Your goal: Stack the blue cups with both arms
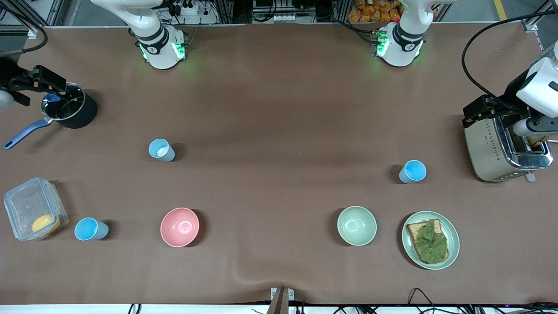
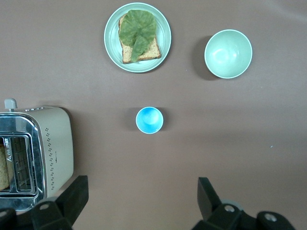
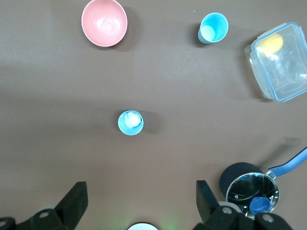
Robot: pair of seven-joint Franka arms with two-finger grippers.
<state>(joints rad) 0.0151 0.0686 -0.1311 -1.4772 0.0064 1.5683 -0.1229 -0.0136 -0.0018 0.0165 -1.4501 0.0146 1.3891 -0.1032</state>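
Blue cups stand apart on the tabletop [image 1: 279,109]: one [image 1: 412,171] near the toaster [image 1: 501,148], two [image 1: 161,150] [image 1: 90,229] toward the right arm's end. Left wrist view: left end effector [image 2: 141,199] spread above its cup [image 2: 149,120]. Right wrist view: right end effector [image 3: 141,201] spread above another cup [image 3: 130,122].

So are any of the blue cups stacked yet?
No: all three blue cups stand apart on the table.

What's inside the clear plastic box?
The box holds one round yellow-orange thing, sitting in the corner nearest the camera. The rest looks empty. I can't tell what the yellow thing is.
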